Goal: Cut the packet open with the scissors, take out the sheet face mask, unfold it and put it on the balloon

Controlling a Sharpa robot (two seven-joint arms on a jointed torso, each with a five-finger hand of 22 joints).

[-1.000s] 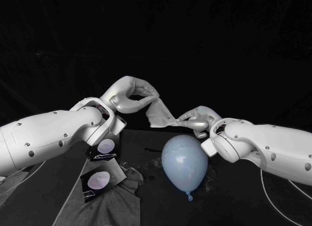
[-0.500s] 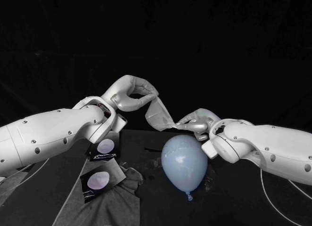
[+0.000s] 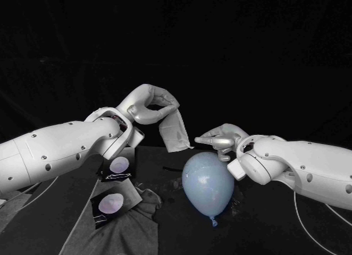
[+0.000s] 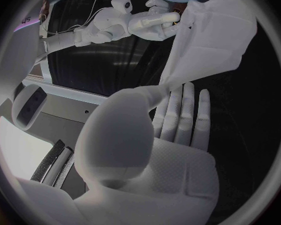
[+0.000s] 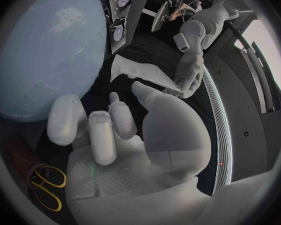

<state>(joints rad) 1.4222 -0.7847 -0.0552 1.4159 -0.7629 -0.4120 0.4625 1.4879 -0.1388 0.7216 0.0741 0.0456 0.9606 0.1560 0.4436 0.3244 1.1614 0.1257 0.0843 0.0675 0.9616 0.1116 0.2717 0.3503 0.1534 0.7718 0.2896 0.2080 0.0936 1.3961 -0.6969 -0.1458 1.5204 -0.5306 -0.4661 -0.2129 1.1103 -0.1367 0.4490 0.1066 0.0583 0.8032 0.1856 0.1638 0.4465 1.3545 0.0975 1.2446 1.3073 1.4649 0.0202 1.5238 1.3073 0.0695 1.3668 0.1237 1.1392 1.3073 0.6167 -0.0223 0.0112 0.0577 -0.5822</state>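
left robot hand (image 3: 149, 106) pinched the one sheet mask (image 3: 176, 130), which i saw hanging near the one balloon (image 3: 208, 183); right robot hand (image 3: 218, 139) loosely spread, holding nothing; two packet pieces (image 3: 118, 166) lay emptied on the table (image 3: 165, 156).

I can't tell whether my right hand (image 3: 219, 139) touches the sheet face mask (image 3: 173, 127). Its palm shows beside the scissors' handles. The packet (image 3: 109, 204) print is too small to read.

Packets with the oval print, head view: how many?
2. One packet lies by the left arm. The other is nearer the robot, on the grey cloth. The arm may hide more.
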